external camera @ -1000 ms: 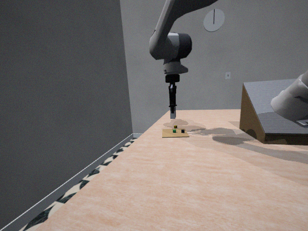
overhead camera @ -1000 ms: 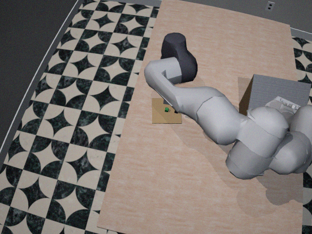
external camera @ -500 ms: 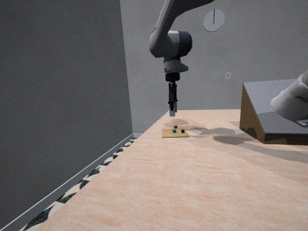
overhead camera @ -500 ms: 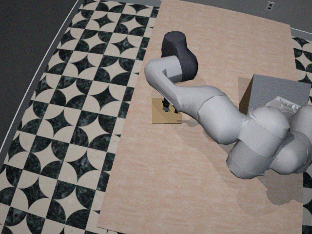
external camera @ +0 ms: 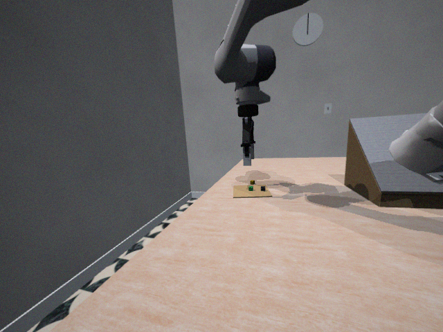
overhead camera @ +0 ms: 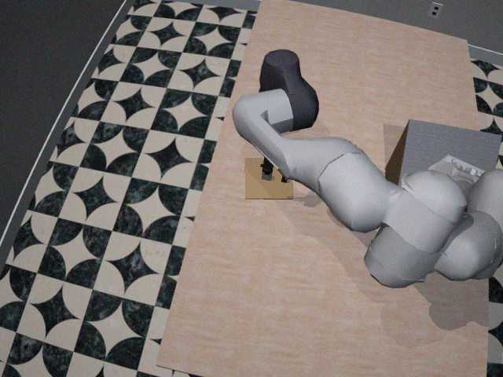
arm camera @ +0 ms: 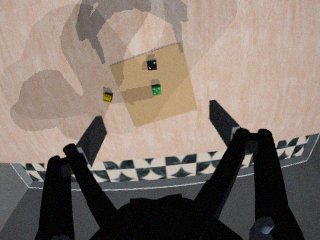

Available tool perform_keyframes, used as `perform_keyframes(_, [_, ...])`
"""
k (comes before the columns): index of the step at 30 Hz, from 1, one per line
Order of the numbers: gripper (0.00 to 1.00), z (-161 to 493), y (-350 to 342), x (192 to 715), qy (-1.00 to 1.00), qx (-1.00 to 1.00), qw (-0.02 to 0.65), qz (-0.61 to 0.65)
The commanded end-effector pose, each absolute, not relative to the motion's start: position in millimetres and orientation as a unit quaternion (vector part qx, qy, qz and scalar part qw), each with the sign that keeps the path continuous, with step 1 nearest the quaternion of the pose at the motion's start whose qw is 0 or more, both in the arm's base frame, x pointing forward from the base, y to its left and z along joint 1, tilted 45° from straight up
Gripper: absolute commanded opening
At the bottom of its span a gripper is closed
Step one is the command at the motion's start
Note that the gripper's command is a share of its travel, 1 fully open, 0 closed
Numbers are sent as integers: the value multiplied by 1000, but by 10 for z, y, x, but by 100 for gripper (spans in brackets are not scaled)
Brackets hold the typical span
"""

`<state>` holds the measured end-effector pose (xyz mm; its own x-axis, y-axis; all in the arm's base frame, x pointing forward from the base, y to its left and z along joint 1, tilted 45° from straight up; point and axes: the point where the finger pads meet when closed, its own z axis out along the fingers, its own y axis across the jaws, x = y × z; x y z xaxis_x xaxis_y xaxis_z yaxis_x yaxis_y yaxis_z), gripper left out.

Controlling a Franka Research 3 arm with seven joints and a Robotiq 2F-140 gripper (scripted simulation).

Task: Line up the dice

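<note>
Open gripper above the mat; two dice on it, the yellow one off

Top view: The arm (overhead camera: 353,190) (external camera: 232,39) reaches across the wooden table (overhead camera: 324,283) (external camera: 250,257) (arm camera: 260,60) from beside a grey-topped wedge block (overhead camera: 446,140) (external camera: 390,178). Its Robotiq gripper (overhead camera: 276,177) (external camera: 249,160) (arm camera: 155,117) shows only in part, over the tan square mat (overhead camera: 255,189) (external camera: 243,194) (arm camera: 175,105). Only the black die can be made out here, as the arm and gripper cover part of the mat.

Exterior view: The gripper points downward, its fingertips raised well clear of the dice. The green die (external camera: 250,188) (arm camera: 156,90) and the black die (external camera: 262,188) (arm camera: 152,65) sit on the mat, apart, with the black one nearer the wedge block and the robot's base. Behind them, the yellow die (external camera: 252,182) (arm camera: 107,97) lies on the table past the mat's far edge.

Wrist view: The fingers are spread wide, with nothing between them. The green die rests near the middle of the mat and the black die nearer one edge. The yellow die is on bare wood, near the mat but not touching it. Pips show on the dice, but they are too small to count surely.
</note>
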<state>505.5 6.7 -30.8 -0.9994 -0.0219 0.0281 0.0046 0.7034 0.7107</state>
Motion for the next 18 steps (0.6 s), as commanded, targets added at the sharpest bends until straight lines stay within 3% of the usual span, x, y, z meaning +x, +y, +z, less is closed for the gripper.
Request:
perform_keyframes(1, [100, -421, -22, 5047, -920, 80, -13, -384])
perform_keyframes(18, [100, -614, -153, 5049, -901, 203, -63, -378])
